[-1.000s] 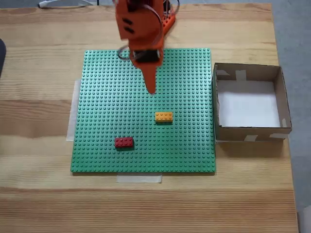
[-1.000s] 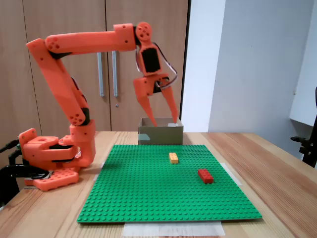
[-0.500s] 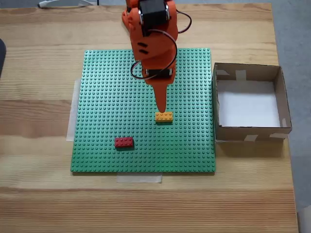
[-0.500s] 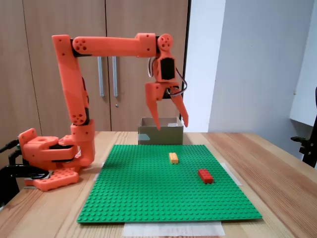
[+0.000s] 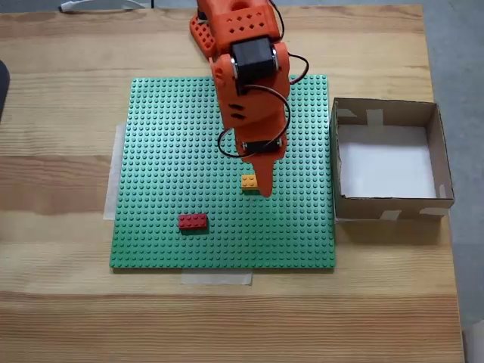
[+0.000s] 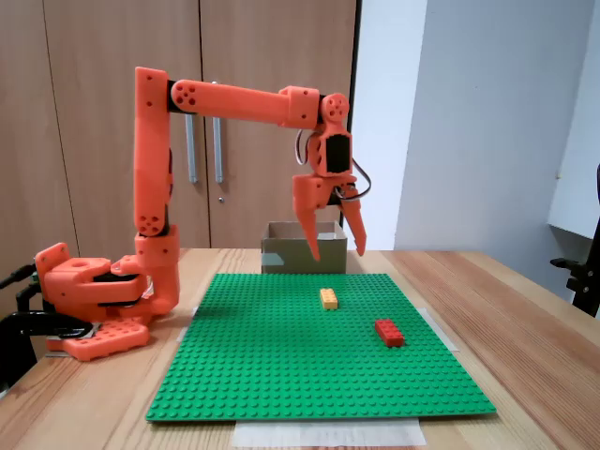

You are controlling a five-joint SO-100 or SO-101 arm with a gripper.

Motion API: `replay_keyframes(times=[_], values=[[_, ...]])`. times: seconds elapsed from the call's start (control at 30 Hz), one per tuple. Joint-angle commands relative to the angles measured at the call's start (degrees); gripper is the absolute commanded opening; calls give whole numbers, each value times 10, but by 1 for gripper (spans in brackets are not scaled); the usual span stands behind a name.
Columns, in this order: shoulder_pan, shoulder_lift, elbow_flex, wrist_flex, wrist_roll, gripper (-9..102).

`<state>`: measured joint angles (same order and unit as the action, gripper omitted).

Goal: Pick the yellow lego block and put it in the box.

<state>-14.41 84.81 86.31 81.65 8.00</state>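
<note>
The yellow lego block (image 5: 247, 181) (image 6: 329, 298) lies on the green baseplate (image 5: 166, 174) (image 6: 281, 356), right of centre in the top-down fixed view, where my arm partly covers it. My orange gripper (image 5: 264, 185) (image 6: 337, 253) hangs above the block, open, with nothing between its fingers. In the side fixed view its fingertips are clearly above the brick, not touching it. The cardboard box (image 5: 389, 113) (image 6: 281, 253) with a white floor stands right of the baseplate in the top-down fixed view and behind it in the side fixed view.
A red brick (image 5: 193, 221) (image 6: 389, 332) sits on the baseplate nearer its front-left in the top-down fixed view. The arm's base (image 6: 94, 300) stands beyond the plate's far edge. Tape strips hold the plate to the wooden table (image 5: 68, 302).
The arm has stretched out across the baseplate, carrying the open gripper from the plate's far side to above the yellow block and slightly lower. Both bricks stay in place.
</note>
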Motion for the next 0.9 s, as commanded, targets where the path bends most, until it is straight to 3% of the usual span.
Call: replay_keyframes(times=[0.0,0.87], values=[[0,3,2,-17,-5,32],[-7,-63,36,-99,59,28]])
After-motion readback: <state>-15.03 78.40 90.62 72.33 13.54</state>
